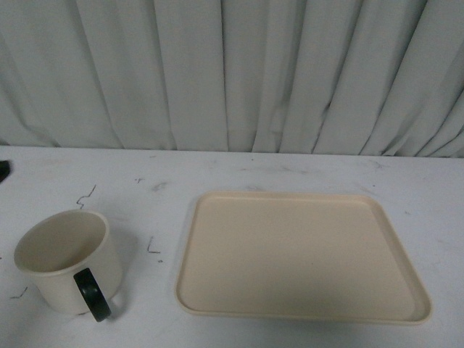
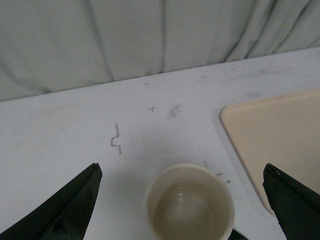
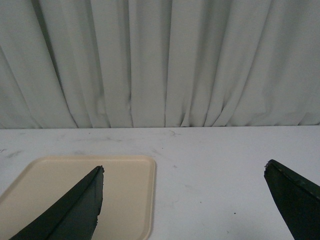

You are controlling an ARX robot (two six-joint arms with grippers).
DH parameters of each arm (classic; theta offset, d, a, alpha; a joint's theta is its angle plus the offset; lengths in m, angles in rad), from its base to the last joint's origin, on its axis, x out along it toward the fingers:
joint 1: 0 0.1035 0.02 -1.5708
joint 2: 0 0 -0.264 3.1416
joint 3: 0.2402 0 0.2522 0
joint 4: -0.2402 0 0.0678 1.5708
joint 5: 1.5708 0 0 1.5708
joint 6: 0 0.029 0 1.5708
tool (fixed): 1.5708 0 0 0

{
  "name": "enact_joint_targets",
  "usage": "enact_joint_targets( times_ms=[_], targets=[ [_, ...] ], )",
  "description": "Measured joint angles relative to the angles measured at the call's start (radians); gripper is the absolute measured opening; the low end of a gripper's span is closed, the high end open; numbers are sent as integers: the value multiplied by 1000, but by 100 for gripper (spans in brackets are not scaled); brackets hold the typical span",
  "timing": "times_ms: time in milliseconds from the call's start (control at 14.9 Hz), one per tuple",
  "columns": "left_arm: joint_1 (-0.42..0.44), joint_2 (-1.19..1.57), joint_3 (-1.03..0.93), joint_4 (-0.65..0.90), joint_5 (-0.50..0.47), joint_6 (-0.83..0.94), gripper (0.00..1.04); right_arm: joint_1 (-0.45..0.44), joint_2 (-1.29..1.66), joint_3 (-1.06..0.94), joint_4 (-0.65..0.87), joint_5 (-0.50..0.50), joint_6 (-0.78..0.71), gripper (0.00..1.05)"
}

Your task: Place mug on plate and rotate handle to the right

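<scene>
The cream mug [image 1: 65, 257] stands upright and empty on the white table at the front left, its dark handle [image 1: 93, 293] turned toward me. The beige plate [image 1: 301, 254] lies flat to its right, bare. Only the tip of my left gripper shows in the front view. In the left wrist view my left gripper [image 2: 182, 172] is open, its dark fingers [image 2: 75, 205] spread either side of the mug [image 2: 189, 202], with the plate's edge [image 2: 280, 135] beside it. My right gripper [image 3: 182, 172] is open and empty over the table beside the plate's corner [image 3: 125, 190].
A white table [image 1: 239, 170] with small dark pen marks [image 1: 85, 196] carries everything. A pleated white curtain [image 1: 232, 72] hangs close behind its far edge. The dark tip of my left gripper pokes in at the left edge.
</scene>
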Motion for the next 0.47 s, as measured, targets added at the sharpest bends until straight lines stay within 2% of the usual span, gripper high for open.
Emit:
enact_joint_targets(
  times_ms=[67, 134, 269, 470],
  targets=[
    [-43, 138, 108, -14, -11, 42, 98, 0, 0, 0, 0, 0, 0, 98],
    [-28, 218, 175, -85, -1, 80, 98, 0, 0, 0, 0, 0, 0, 98],
    [38, 280, 210, -196, -48, 152, 98, 0, 0, 0, 0, 0, 0, 98],
    [88, 382, 278, -250, -64, 239, 98, 0, 0, 0, 0, 0, 0, 98]
  ],
)
